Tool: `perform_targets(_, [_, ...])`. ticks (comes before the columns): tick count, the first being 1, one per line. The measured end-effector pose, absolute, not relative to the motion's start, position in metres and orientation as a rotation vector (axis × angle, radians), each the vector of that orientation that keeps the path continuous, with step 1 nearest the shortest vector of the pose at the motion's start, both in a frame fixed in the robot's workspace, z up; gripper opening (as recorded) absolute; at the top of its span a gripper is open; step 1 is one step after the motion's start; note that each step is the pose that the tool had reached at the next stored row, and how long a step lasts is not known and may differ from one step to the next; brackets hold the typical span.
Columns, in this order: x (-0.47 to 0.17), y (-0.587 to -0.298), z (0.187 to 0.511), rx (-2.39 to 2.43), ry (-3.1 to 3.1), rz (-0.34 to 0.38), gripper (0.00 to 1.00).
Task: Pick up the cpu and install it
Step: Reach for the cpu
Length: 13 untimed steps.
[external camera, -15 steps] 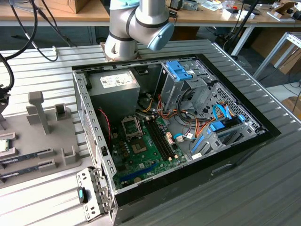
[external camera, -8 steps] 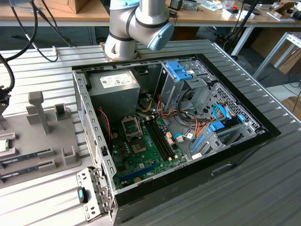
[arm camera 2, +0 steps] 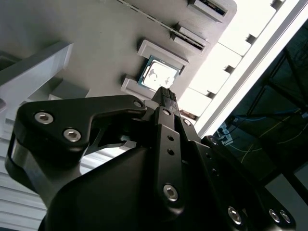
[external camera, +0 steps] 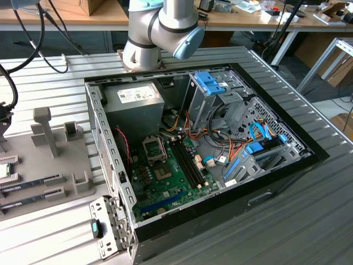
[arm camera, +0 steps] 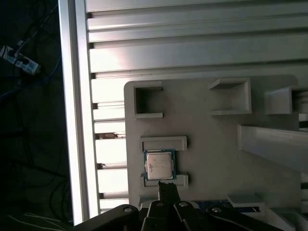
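Markings on the cpu [arm camera: 159, 164] cannot be read. In the first wrist view it is seated in a grey tray [arm camera: 207, 134] recess, just beside the gripper [arm camera: 166, 186]. The gripper is closed and empty.

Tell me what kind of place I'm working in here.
Probably a robotics lab or workshop: an open computer case on a slatted metal table, a grey parts tray holding the cpu, cluttered workbenches behind.

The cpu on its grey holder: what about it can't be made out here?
- The cpu's near corner: covered by the gripper in the second wrist view.
- The cpu in the exterior view: cut off by that view's left edge.
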State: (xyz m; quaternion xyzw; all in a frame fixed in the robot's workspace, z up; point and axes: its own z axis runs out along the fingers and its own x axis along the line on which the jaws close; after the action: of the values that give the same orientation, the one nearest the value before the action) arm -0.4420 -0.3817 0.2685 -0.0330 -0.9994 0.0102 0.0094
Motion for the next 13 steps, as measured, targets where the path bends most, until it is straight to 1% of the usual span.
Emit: perform_targets(13, [-0.442,-0.3817,0.2631,-0.103,-3.121,0.032,0.11])
